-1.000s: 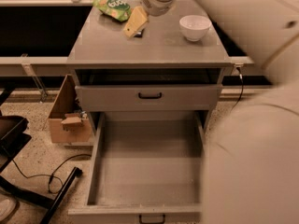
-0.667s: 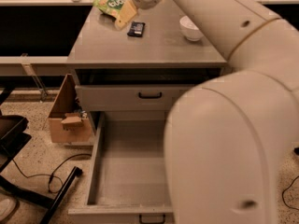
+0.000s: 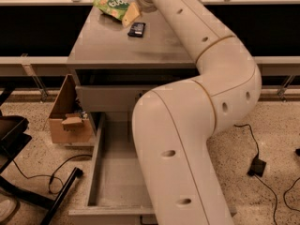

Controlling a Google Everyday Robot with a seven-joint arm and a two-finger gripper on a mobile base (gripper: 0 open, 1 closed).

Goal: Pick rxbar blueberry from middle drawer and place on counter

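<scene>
I have a grey worktop (image 3: 108, 48) above a speckled floor (image 3: 276, 125), with one cardboard box (image 3: 65, 125) beside the cabinet. One rxbar blueberry (image 3: 137, 29) lies flat on the worktop near one green snack bag (image 3: 111, 3). My tool (image 3: 129, 16) hangs just beside the bar, between bar and bag. I cannot tell whether it is spread or pressed together. One middle drawer (image 3: 112, 172) stands open.

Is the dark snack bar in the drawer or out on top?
Out: the rxbar blueberry lies flat on the counter, near the green bag. The end effector is right next to it.

No readable text on the green bag (image 3: 111, 3); hand (image 3: 131, 14) beside it
</scene>
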